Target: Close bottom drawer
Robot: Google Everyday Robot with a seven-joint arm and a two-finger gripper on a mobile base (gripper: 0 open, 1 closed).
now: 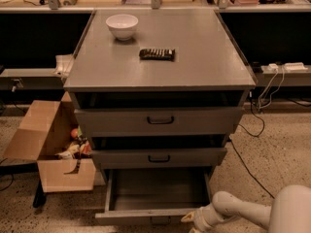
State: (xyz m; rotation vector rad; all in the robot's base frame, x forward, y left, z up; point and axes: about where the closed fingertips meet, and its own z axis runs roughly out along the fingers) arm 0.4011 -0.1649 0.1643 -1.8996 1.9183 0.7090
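Camera view: gripper (191, 222) beside open drawer (146, 214)

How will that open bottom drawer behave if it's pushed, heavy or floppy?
The bottom drawer looks empty, so it should probably slide lightly. It looks like rigid metal, unlikely to flex. The tool sits at its front's right end, so pushing there might skew it.

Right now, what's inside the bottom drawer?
Only a bare grey floor shows inside the bottom drawer. Its back end is hidden in shadow under the middle drawer. The gripper sits outside, by the drawer's front corner.
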